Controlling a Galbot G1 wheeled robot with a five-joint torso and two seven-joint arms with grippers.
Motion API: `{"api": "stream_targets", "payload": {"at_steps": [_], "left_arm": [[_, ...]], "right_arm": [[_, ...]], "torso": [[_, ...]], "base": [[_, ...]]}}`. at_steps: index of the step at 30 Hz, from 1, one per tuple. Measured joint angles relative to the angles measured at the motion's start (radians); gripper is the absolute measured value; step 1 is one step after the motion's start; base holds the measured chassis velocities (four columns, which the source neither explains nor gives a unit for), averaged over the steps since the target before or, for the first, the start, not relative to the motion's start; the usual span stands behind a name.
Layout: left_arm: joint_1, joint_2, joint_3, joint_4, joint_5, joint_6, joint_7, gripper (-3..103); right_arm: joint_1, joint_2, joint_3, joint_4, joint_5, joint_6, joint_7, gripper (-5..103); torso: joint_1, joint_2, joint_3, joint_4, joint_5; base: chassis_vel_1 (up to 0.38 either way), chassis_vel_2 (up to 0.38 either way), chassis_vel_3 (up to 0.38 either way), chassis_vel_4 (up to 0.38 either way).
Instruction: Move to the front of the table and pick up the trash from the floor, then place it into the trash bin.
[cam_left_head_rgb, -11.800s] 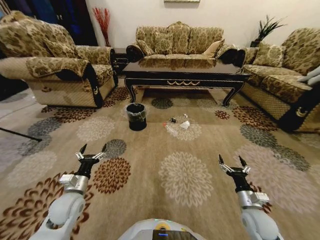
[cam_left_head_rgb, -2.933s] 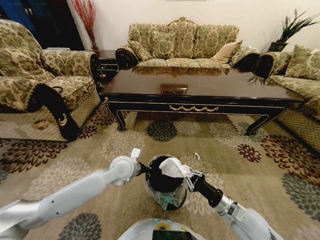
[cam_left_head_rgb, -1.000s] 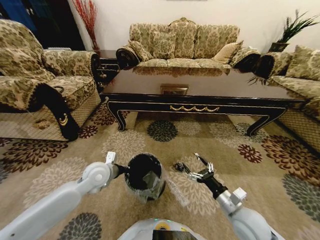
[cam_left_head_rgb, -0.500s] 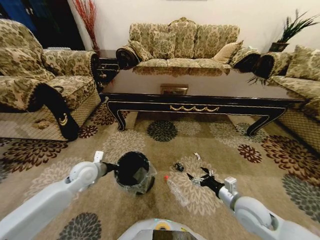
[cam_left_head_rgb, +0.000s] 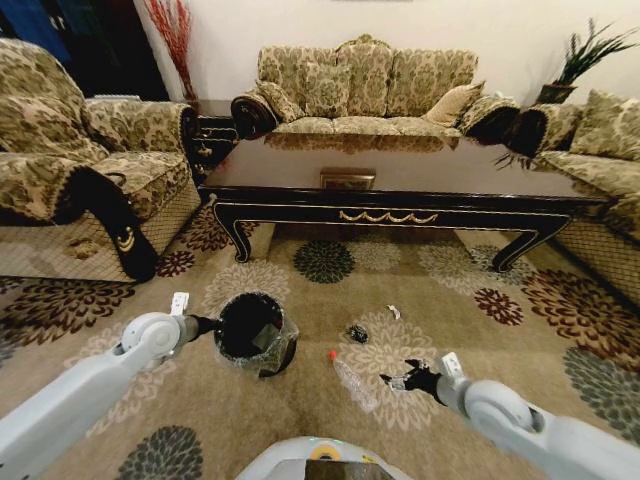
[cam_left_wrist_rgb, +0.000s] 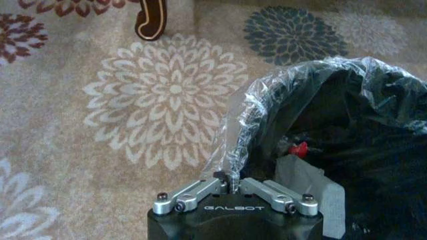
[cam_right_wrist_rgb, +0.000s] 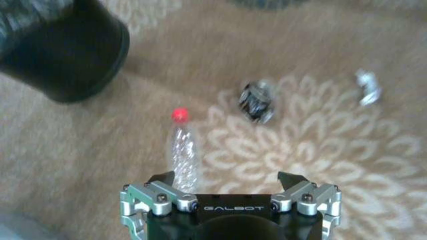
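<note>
The trash bin (cam_left_head_rgb: 252, 333), black with a thin liner, hangs tilted from my left gripper (cam_left_head_rgb: 206, 325), which is shut on its rim and liner (cam_left_wrist_rgb: 230, 176). A pale crumpled piece (cam_left_head_rgb: 266, 337) lies inside it. On the floor (cam_left_head_rgb: 300, 410) lie a clear bottle (cam_left_head_rgb: 350, 380) with a red cap, a small dark piece (cam_left_head_rgb: 357, 333) and a tiny white scrap (cam_left_head_rgb: 394, 312). My right gripper (cam_left_head_rgb: 403, 381) is low over the carpet, open, just right of the bottle (cam_right_wrist_rgb: 183, 155). Its wrist view also shows the dark piece (cam_right_wrist_rgb: 257, 100), the scrap (cam_right_wrist_rgb: 367, 87) and the bin (cam_right_wrist_rgb: 63, 55). The table (cam_left_head_rgb: 400, 190) stands beyond.
Patterned sofas ring the carpet: an armchair (cam_left_head_rgb: 70, 190) at left, a long sofa (cam_left_head_rgb: 365, 90) behind the table, another (cam_left_head_rgb: 600, 150) at right. A small dark side table (cam_left_head_rgb: 210, 125) fills the back-left corner. Open carpet lies between me and the table.
The right gripper held white paper over the bin 2.9 s ago; now it is open and has dropped low beside the bottle. The left arm has carried the bin leftward.
</note>
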Motion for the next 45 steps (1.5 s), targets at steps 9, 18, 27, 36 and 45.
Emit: {"api": "stream_targets", "payload": {"at_steps": [9, 18, 27, 36, 45], "left_arm": [[0.036, 0.008, -0.043, -0.033, -0.039, 0.0, -0.021, 0], [0.088, 0.016, -0.097, -0.055, -0.051, 0.0, -0.027, 0], [0.175, 0.016, -0.156, -0.071, -0.047, 0.0, -0.029, 0], [0.175, 0.022, -0.154, -0.085, -0.047, 0.0, -0.038, 0], [0.169, 0.038, -0.14, -0.084, -0.049, 0.0, -0.041, 0]], "right_arm": [[0.322, 0.165, -0.319, -0.118, 0.084, -0.07, 0.103, 100], [0.388, 0.29, -0.444, -0.191, 0.082, -0.113, 0.149, 100], [0.347, 0.4, -0.447, -0.349, -0.028, -0.11, 0.132, 100], [0.31, 0.462, -0.42, -0.49, -0.133, -0.095, 0.092, 100], [0.287, 0.466, -0.409, -0.503, -0.177, -0.088, 0.068, 85]], "torso": [[0.0, 0.0, 0.0, 0.0004, 0.0002], [0.0, 0.0, 0.0, 0.0, 0.0003], [0.0, 0.0, 0.0, 0.0002, 0.0004], [0.0, 0.0, 0.0, 0.0, 0.0005], [0.0, 0.0, 0.0, -0.0001, 0.0002]], "base": [[0.0, 0.0, 0.0, 0.0], [0.0, 0.0, 0.0, 0.0], [0.0, 0.0, 0.0, 0.0], [0.0, 0.0, 0.0, 0.0], [0.0, 0.0, 0.0, 0.0]]}}
